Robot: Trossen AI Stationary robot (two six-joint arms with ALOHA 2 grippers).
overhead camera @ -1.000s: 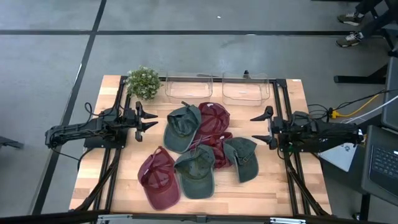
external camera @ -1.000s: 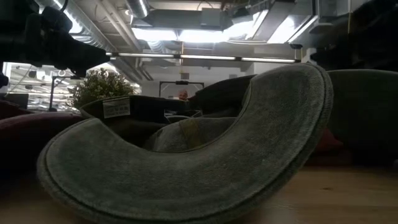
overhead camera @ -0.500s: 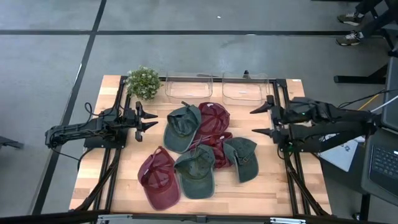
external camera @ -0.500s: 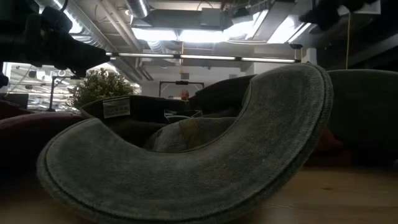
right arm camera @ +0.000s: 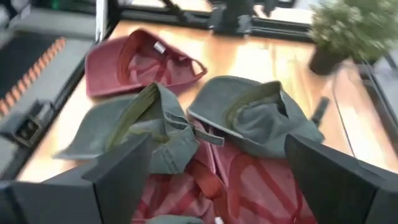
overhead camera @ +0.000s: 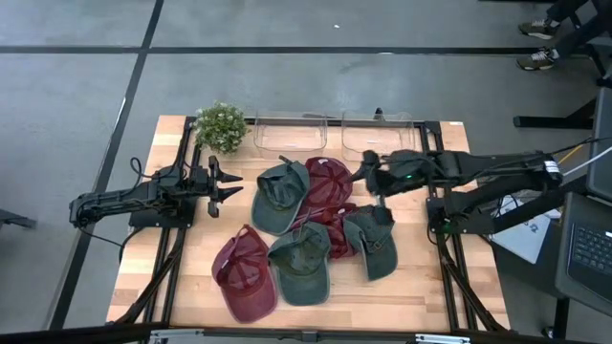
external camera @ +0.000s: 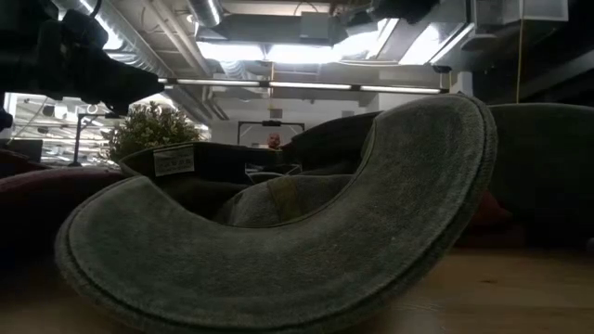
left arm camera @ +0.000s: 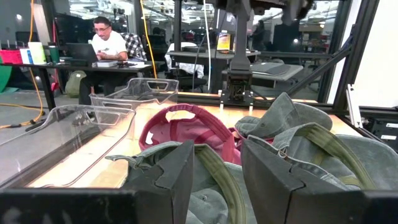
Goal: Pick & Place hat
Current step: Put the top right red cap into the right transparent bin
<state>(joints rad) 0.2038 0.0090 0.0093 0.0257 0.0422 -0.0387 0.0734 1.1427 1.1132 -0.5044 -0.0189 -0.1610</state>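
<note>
so far nothing looks placed: six hats lie heaped mid-table, from the red hat (overhead camera: 244, 272) at the near edge to the green hat (overhead camera: 280, 194) farther back, and both clear bins (overhead camera: 290, 134) at the far edge appear empty. right gripper (overhead camera: 373, 182) hovers over the pile, fingers spread wide, holding nothing. left gripper (overhead camera: 229, 182) waits just beside the pile, jaws partly apart, empty. overlapping brims could snag a pick; the potted plant (overhead camera: 221, 126) stands at the far left corner.

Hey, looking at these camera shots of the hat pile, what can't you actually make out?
- Low view: a green cap's brim fills the frame, hiding the rest of the pile.
- High view: the lower red caps are partly buried under green ones.
- Right wrist view: the potted plant is blurred and cut off by the edge.
- Left wrist view: the left gripper's fingers block the nearest cap.
</note>
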